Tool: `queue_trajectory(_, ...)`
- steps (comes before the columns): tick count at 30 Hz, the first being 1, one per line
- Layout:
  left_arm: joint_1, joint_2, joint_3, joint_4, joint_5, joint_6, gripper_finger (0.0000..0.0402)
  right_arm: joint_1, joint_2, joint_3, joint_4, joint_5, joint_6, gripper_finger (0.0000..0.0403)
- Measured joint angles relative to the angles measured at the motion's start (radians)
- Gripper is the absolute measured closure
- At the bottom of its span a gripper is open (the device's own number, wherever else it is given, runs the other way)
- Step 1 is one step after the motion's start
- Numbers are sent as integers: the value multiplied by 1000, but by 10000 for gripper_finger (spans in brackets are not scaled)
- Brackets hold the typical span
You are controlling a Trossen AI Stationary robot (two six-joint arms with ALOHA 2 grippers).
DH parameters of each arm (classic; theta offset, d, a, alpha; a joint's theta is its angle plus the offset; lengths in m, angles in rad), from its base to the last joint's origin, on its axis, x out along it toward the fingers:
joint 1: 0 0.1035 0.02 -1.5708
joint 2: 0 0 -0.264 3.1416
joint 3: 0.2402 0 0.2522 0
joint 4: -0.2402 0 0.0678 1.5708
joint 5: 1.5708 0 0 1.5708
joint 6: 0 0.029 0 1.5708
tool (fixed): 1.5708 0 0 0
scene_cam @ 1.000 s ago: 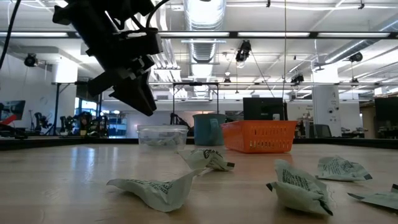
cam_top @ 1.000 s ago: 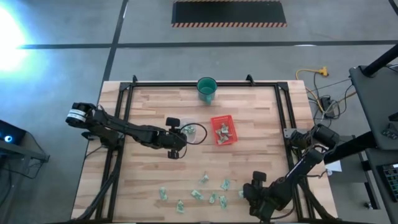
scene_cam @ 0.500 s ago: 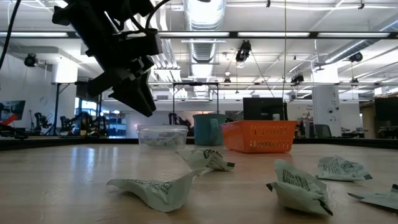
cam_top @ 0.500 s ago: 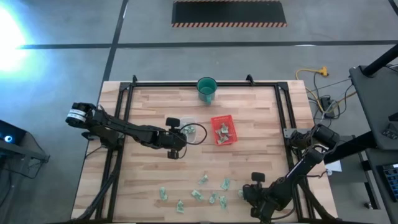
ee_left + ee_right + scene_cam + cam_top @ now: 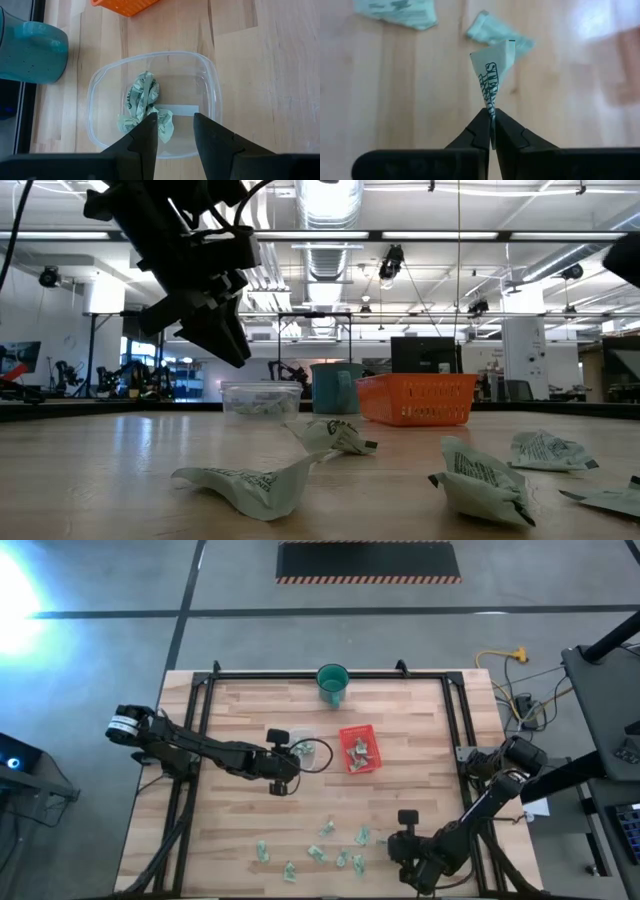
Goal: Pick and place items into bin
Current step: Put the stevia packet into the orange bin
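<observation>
Pinching one green-and-white packet, right tool; left tool part-open, empty, over clear tub.

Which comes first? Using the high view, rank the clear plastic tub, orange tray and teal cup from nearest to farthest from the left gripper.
1. Clear plastic tub, right beside the left gripper.
2. Orange tray, farther right.
3. Teal cup, at the far edge.

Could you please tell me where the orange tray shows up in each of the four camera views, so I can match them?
High view: orange tray, just right of the table's centre, packets inside.
Low view: orange tray, mid-distance, right of centre.
Left wrist view: only a corner of the orange tray, at the top edge.
Right wrist view: not in it.
Shared landmark: the teal cup, near the tray in all three.
</observation>
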Motion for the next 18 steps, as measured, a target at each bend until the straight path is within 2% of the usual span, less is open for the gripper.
queue_trajectory(6, -2, -34, 4, -50, -3, -11, 292, -40, -11, 0, -11, 97, -117, 394)
queue_trajectory(13, -27, -168, -5, -191, -6, -170, 292, -135, -17, 0, -20, 162, -218, 394)
queue_trajectory(18, -89, -257, -26, -212, -7, -235, 292, -227, -27, 0, -27, 176, -291, 394)
